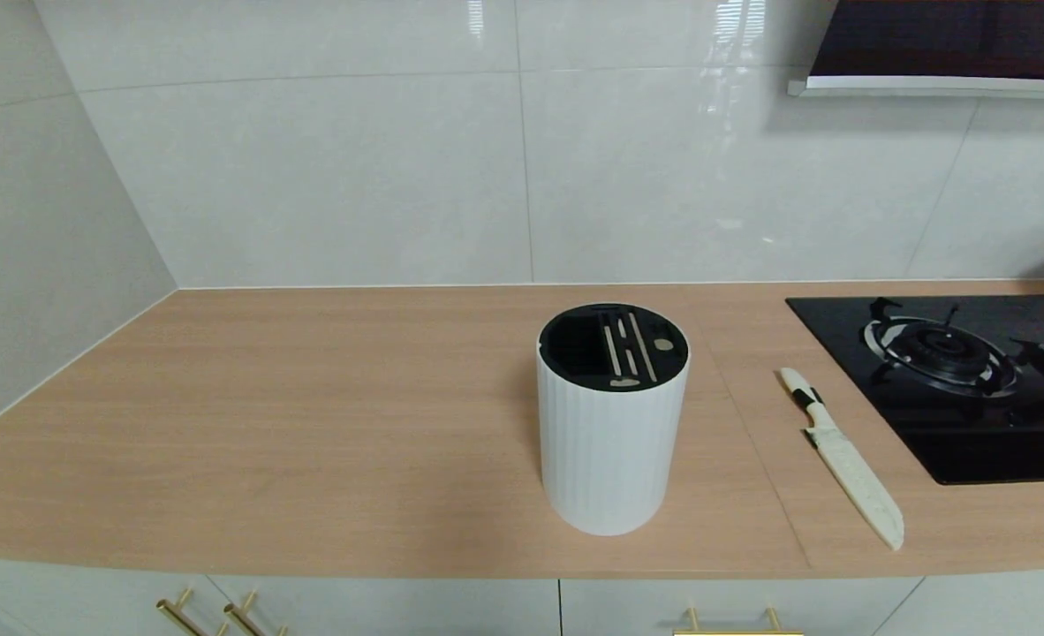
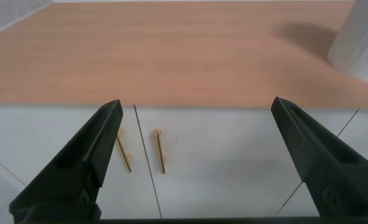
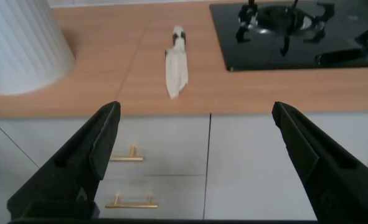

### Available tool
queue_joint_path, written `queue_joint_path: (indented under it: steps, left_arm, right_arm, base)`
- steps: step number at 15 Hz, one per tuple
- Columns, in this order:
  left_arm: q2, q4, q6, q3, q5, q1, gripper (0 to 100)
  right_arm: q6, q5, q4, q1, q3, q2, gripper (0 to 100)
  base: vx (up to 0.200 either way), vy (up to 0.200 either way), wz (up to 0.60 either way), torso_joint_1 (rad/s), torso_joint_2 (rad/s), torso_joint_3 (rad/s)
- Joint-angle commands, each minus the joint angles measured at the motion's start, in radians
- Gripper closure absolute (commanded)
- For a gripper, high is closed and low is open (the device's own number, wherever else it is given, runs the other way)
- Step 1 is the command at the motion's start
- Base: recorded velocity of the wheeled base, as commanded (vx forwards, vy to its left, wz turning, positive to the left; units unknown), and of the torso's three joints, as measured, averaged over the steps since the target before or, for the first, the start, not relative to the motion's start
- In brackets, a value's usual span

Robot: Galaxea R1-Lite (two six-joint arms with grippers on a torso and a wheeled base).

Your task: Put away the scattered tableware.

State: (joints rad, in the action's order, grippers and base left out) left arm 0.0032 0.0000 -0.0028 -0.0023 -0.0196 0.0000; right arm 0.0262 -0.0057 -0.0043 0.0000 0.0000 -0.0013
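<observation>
Wide open and empty, the left gripper (image 2: 196, 106) is hanging in front of the white cabinet doors (image 2: 221, 162), just below the near edge of the wooden counter (image 1: 310, 424). Further right, the right gripper (image 3: 196, 107) is hanging the same way, its fingers spread wide and gripping nothing. A cream knife (image 1: 840, 455) is lying flat on the counter, handle pointing far and blade tip pointing near, between the white ribbed holder (image 1: 610, 442) and the black stove (image 1: 946, 380). That holder is standing upright, left of the knife and apart from it.
</observation>
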Motion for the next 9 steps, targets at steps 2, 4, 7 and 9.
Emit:
queue_joint_path:
  steps: [2, 4, 7, 9]
  left_arm:
    - [0.000, -0.002, 0.000, -0.001, 0.000, 0.000, 0]
    - [0.000, 0.000, 0.000, 0.001, 0.000, 0.000, 0]
    - [0.000, -0.002, 0.000, -0.001, 0.000, 0.000, 0]
    - [0.000, -0.002, 0.000, -0.001, 0.000, 0.000, 0]
  right_arm:
    - [0.000, 0.000, 0.000, 0.000, 0.000, 0.001, 0]
    - [0.000, 0.000, 0.000, 0.000, 0.000, 0.001, 0]
    - [0.000, 0.000, 0.000, 0.000, 0.000, 0.001, 0]
    - [0.000, 0.000, 0.000, 0.000, 0.000, 0.001, 0]
  base:
    - [0.000, 0.000, 0.00, 0.268, -0.58, -0.307]
    - [0.000, 0.000, 0.00, 0.278, -0.60, -0.322]
    - [0.000, 0.000, 0.00, 0.248, -0.51, -0.268]
    - [0.000, 0.000, 0.00, 0.188, -0.40, -0.200]
